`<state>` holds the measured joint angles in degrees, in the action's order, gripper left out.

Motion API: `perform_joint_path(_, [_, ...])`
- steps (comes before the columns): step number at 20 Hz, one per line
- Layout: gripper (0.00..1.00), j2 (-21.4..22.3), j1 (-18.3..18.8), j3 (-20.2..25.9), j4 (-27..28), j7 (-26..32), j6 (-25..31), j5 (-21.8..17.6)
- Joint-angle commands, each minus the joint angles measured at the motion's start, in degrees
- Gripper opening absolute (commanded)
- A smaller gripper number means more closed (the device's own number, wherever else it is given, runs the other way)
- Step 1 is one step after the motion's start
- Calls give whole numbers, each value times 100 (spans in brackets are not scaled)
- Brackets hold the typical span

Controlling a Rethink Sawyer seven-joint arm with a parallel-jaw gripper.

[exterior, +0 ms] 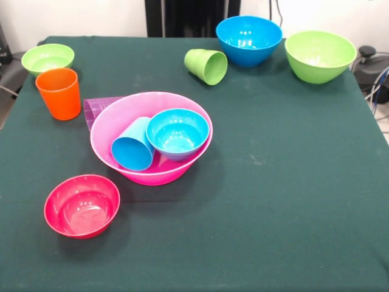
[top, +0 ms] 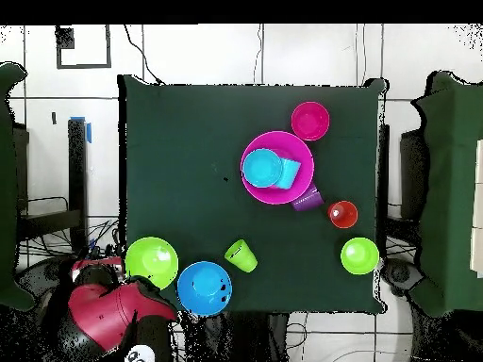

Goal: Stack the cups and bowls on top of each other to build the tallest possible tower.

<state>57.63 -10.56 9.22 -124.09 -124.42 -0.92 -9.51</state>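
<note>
Two pieces in pink bowl (exterior: 115, 125), purple cup (exterior: 94, 109) beside

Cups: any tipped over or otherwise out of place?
Three are on their sides: the light green cup on the cloth, the light blue cup inside the large pink bowl, and the purple cup wedged behind that bowl. The orange cup stands upright.

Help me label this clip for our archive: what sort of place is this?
Probably a robotics lab or test room, not a kitchen. Plastic tableware such as the large pink bowl sits on a table covered in green cloth, a red robot arm is folded at its edge, and cables run across the tiled floor.
</note>
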Motion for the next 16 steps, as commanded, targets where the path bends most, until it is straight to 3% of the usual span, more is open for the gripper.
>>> perform_joint_path(1, [100,-980,-54,-552,-170,-458,-1095,-608])
perform_joint_path(5, [100,-1478,-347,-1116,198,-126,-1393,-701])
perform_joint_path(10, [100,-1909,-70,-1051,491,100,-1513,-1019])
perform_joint_path(16, [100,-2010,374,-657,589,5,-1388,-1509])
